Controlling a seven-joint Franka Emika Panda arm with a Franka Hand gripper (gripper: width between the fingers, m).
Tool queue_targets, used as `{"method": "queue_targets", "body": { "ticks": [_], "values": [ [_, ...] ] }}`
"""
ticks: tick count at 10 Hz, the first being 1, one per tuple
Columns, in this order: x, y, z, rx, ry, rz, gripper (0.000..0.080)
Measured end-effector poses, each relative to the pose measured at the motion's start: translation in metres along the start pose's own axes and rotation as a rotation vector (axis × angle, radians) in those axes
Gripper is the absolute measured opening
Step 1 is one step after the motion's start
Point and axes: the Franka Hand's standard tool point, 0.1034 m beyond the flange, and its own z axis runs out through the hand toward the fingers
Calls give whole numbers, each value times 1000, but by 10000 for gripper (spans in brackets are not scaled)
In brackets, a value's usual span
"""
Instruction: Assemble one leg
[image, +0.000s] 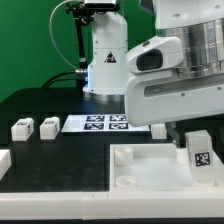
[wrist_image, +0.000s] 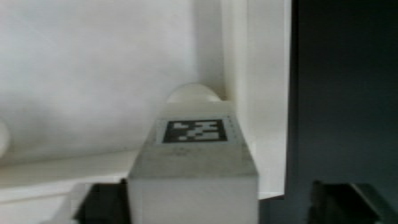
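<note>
1. The small white plastic leg (image: 197, 152), a smooth blocky post bearing a black-and-white square tag, is standing upright at about 4 o'clock in the exterior view. It is sitting at a corner of the large white square tray-like part (image: 150, 172), which has a raised rim.
2. The robot's two-finger gripper (wrist_image: 222, 200) is flanking the leg with its dark fingers (wrist_image: 103, 203). They are standing loose, not yet pinching it.
3. Two spare legs (image: 22, 128), white, blocky and tagged, are lying side by side at 9 o'clock on the matte black table (image: 60, 178).
4. The thin flat marker board (image: 105, 122) is lying just below centre.
</note>
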Motion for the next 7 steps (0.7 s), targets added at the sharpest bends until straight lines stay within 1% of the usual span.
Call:
{"method": "queue_targets", "body": {
  "ticks": [1,2,3,4,5,6,7],
  "values": [
    [0,1,0,-1,0,6,289],
    [0,1,0,1,0,183,292],
    [0,1,0,0,0,243,292],
    [1,1,1,3,13,438,292],
    [-1,0,2,17,61,695,292],
    [-2,1,2,47,87,943,292],
    [-2,2,2,74,84,1107,292]
  ]
}}
